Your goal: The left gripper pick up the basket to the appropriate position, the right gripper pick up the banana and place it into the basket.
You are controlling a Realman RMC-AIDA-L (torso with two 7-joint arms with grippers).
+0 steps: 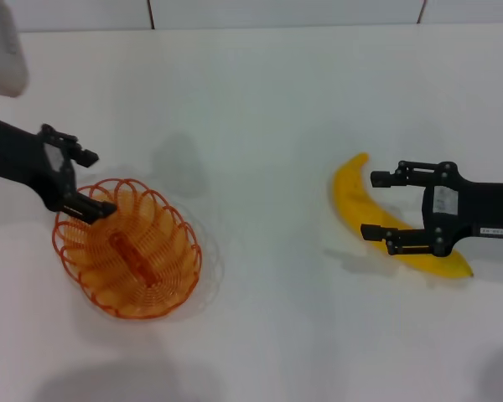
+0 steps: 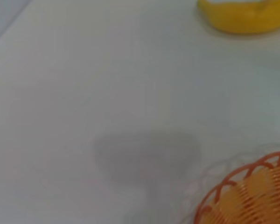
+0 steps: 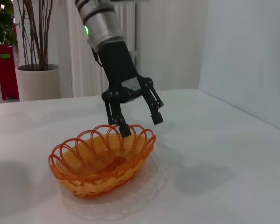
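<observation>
the basket (image 1: 127, 260) is sitting nearest you, low on the robot's left side of the white table (image 1: 260, 109), resting flat and holding nothing. you're bringing the left gripper (image 1: 88, 182) down at its far rim, claw spread wide: in the right wrist view one finger is dipping just inside the looped edge and the other is hanging outside it, so the rim wire is lying between them. you're wanting to settle a touch lower before closing, so the pads are catching the loops squarely and not skating off the thin wire; a one-sided pinch will likely be tipping the basket as it rises, so be lifting slowly.

over on the right, the banana (image 1: 377, 219) is lying flat on the table, well apart from the basket. your right gripper (image 1: 377, 205) is waiting over its middle with both fingers spread, one above the curve and the other off its inner side, not squeezing it yet.

nothing is standing between the two on the tabletop. beyond the table, the right wrist view is showing a potted plant (image 3: 35, 70) and a red stand (image 3: 5, 70), both well out of the way.
</observation>
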